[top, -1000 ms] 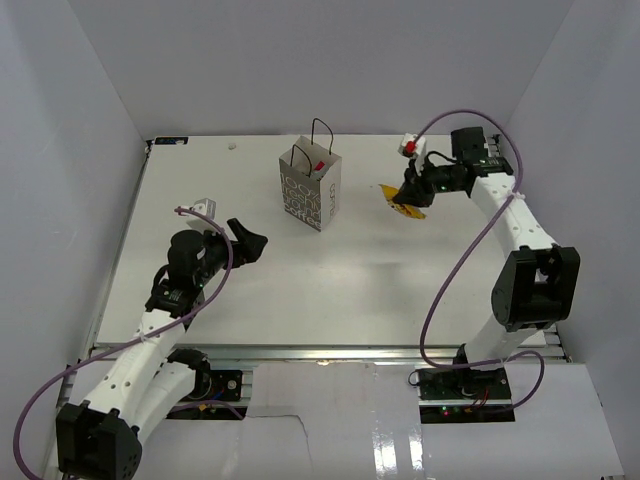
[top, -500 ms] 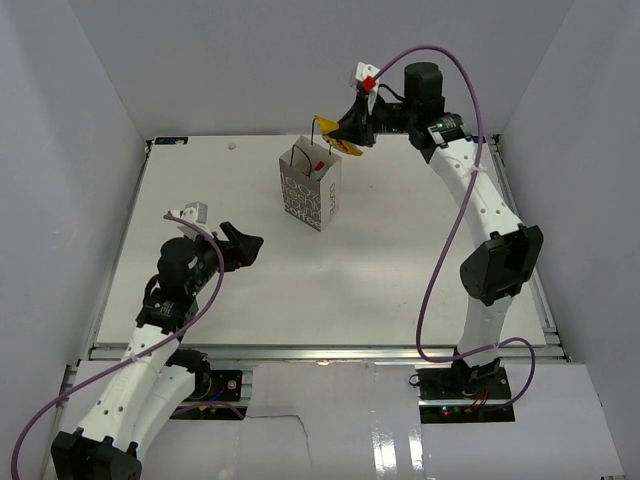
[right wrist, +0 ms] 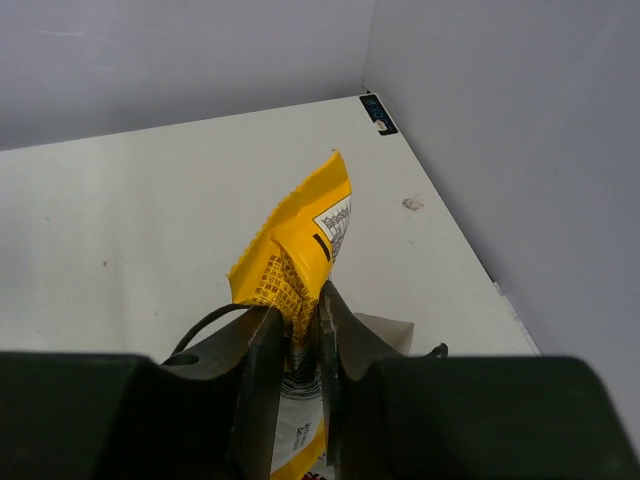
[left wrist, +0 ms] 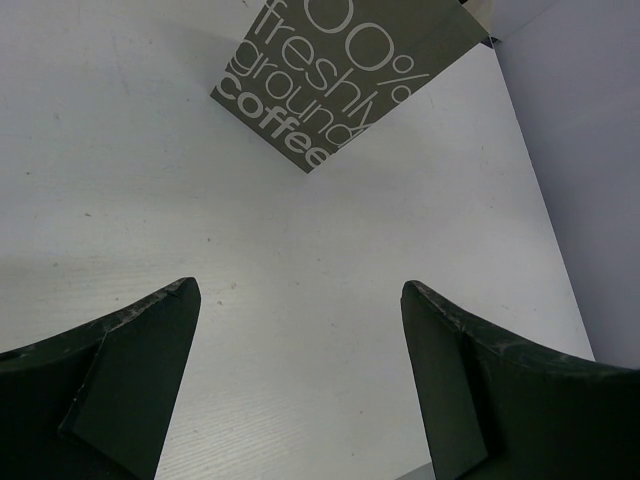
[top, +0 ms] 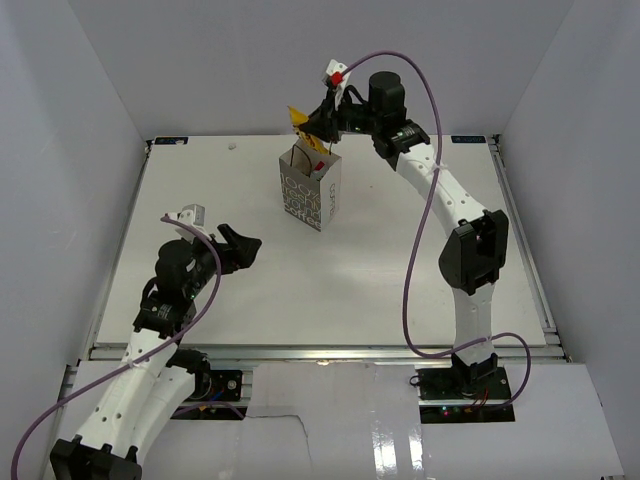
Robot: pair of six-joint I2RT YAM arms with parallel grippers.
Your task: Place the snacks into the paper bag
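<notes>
1. White tabletop (top: pixel 250 300), closed in by pale grey walls on three sides, carries both arm bases at its near edge.
2. At the left, the left claw (top: pixel 243 243), black and two-fingered, hangs over the near-left part of the table. Its jaws are spread wide with nothing between them. It points toward the bag and is well apart from it.
3. Near the middle of the far half stands the small upright grey-white paper bag (top: pixel 310 192) with printed lettering. Its thin black loop handles are raised and its mouth is open. A small red thing (top: pixel 319 165) shows just inside the mouth.
4. Just above the bag's mouth is the yellow wrapped snack packet (right wrist: pixel 295 250), pinched in the right claw (right wrist: pixel 300 320). The jaws are just starting to open on it. The packet's serrated end sticks out past the fingertips, and the wrist view shows the bag's rim and a black handle just beside the fingers.
5. At the right, the white and black right arm (top: pixel 470 250) stretches from its near-right base up and across to the bag, with a purple cable (top: pixel 420 240) looping along it.
</notes>
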